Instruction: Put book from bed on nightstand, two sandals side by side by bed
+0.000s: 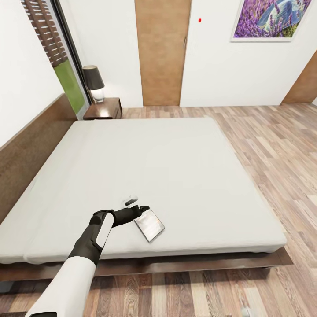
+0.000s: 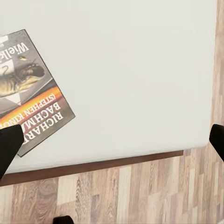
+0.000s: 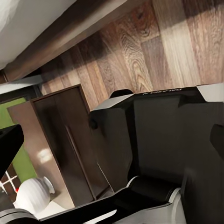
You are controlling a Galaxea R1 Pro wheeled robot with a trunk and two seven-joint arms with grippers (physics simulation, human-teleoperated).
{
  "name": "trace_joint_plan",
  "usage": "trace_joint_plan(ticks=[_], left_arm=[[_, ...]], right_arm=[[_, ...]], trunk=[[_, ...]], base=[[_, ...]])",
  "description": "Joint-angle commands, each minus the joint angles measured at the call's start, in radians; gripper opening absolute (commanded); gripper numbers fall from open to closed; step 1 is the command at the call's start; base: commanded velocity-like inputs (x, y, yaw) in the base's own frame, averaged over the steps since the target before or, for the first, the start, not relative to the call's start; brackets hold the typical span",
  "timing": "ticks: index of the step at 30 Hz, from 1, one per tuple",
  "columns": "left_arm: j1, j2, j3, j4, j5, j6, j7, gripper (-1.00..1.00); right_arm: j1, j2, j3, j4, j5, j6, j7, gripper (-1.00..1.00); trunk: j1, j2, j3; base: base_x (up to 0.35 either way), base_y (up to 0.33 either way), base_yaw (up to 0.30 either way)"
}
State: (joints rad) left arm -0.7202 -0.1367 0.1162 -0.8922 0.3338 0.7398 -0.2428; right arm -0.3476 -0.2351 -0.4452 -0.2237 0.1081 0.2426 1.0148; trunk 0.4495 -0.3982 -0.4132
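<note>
While the book [image 1: 149,224] lies on the bed [image 1: 176,167], nothing is finished. Left gripper [image 1: 140,208] hovers beside it, jaws spread wide, empty. Nightstand [image 1: 105,108] and sandals wait.

The left arm [image 1: 83,259] has a smooth white upper shell, then a matte black forearm with a white oval panel set into it. Its wrist is black, ending in a black left claw [image 1: 141,208] with slim fingers. In the right wrist view, dark grey angular body panels [image 3: 158,140] show with pale edges.
</note>
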Motion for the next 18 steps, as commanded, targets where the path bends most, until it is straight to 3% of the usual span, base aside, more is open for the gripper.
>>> trace_joint_plan(ticks=[1, 18], left_arm=[[-0.001, -0.001, 0.005, -0.001, 0.000, 0.007, -0.004, 1.00], [-0.001, -0.001, 0.005, -0.001, 0.001, 0.007, -0.005, 1.00]], right_arm=[[-0.001, 0.000, -0.009, -0.001, 0.010, 0.006, 0.005, 1.00], [-0.001, 0.000, -0.009, 0.000, 0.010, 0.005, 0.005, 1.00]], trunk=[[0.000, -0.002, -0.003], [0.000, -0.002, -0.029]], base=[[0.000, 0.000, 0.000], [0.000, 0.000, 0.000]])
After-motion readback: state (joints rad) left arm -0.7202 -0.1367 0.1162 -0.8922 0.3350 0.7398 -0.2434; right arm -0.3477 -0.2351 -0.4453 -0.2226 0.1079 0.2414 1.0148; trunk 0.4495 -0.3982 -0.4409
